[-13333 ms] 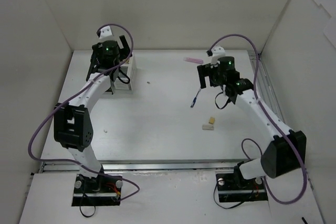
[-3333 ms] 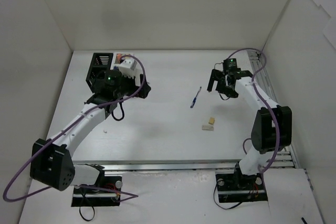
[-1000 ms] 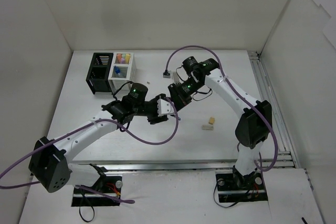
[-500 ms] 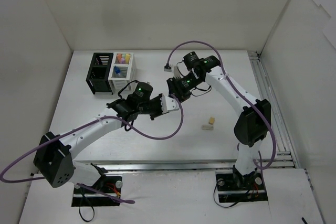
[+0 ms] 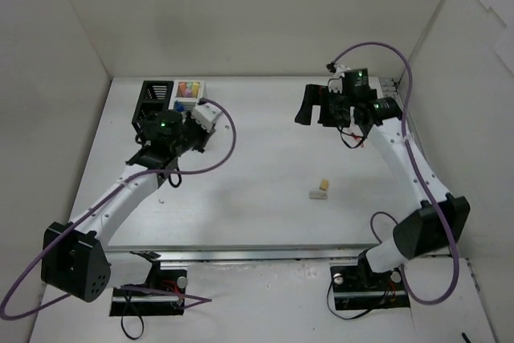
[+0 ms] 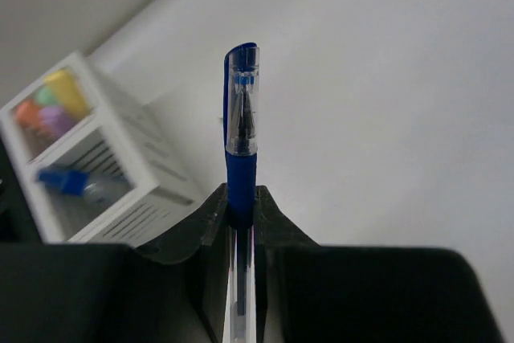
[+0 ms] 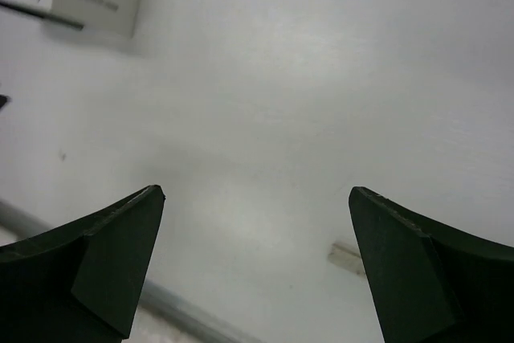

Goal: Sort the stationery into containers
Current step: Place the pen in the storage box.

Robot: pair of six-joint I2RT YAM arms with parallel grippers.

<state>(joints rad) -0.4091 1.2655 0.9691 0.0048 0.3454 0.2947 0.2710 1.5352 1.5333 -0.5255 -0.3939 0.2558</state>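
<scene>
Smooth white tabletop (image 5: 257, 198); left hand (image 6: 241, 208) pinches slim translucent blue pen (image 6: 241, 118).

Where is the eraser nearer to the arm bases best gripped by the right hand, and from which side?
From straight above, likely: the eraser lies flat and low. Close the open right hand across its short width, toward its left end, since the other eraser sits close by its far right end.

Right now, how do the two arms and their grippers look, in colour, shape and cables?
Both arms have white tubular links and bulky black joint housings, the left arm and the right arm alike. A thin purple cable loops along each. A small green light glows near each wrist. The left gripper and the right gripper have black, wedge-shaped fingers.
</scene>
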